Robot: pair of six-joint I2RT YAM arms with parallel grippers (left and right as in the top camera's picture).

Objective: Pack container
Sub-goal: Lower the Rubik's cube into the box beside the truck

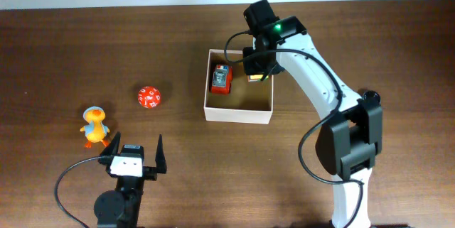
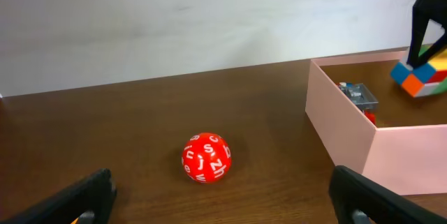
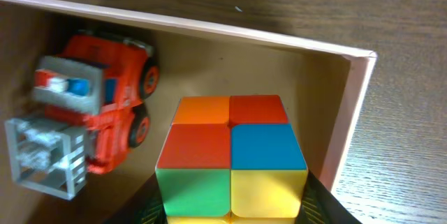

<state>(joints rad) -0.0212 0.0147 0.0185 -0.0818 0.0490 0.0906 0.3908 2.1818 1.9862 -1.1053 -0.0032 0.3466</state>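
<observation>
So from where I stood, the right gripper [image 1: 257,74] was clamped on a little multi-coloured puzzle cube [image 3: 230,158] with orange, red, blue, green and yellow squares. It hung right over the container [image 1: 238,115], the shallow square box with white walls and a tan cardboard floor. The box sat around the middle of the brown wooden table [image 1: 71,57], a bit toward the right arm's side.

What mattered was that the container was straight below that gripper, not off to a side. The cube hovered over the open patch of floor in one corner, just beside a red toy truck with a grey back end [image 1: 221,79] that already lay inside. The truck's long axis ran along the opposite wall, so it left that patch free. The cube's faces looked roughly square to the walls. I couldn't tell whether it had touched the floor, but from the left wrist view it looked about level with the rim. I'd guess a short drop straight down and a release, minding the near wall and the truck.

The left gripper [image 1: 135,150] was spread wide with nothing in it, down at the table's near edge. It was clearly the closer arm to the leftovers. A red ball with white letters [image 2: 206,158] lay dead ahead between its fingers, and a yellow and orange toy duck [image 1: 94,126] stood just to its left. Both were well apart from the box.
</observation>
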